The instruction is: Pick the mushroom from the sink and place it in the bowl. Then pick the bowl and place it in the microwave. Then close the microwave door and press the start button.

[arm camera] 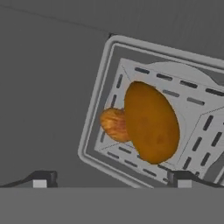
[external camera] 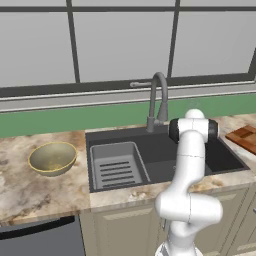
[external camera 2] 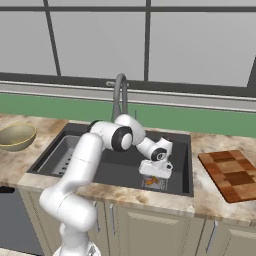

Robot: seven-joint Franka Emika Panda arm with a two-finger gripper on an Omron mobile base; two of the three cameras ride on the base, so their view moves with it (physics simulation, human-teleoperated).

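In the hand view the two finger tips [arm camera: 43,178] rise at the bottom edge, spread wide with nothing between them. Just beyond them, around the centre and reaching toward 3 o'clock, lies the mushroom [arm camera: 151,127]: a broad orange-brown cap with a paler stem poking out at 9 o'clock. It rests on a light grey slotted strainer [arm camera: 94,118] on the dark sink floor.

From the right base view, the gripper [external camera 2: 156,176] hangs low inside the sink [external camera 2: 182,165], directly over the mushroom [external camera 2: 153,181], apparently not yet touching it.

Further out, at 9 o'clock on the counter [external camera: 30,190], the bowl [external camera: 52,158] stands empty, well apart from the basin. A wooden cutting board [external camera 2: 231,174] lies at 3 o'clock.

Judging by this, the task is at its very first step: the mushroom is still ungrasped, and bowl, microwave, door and start button all remain.

No brand, label or writing can be read.
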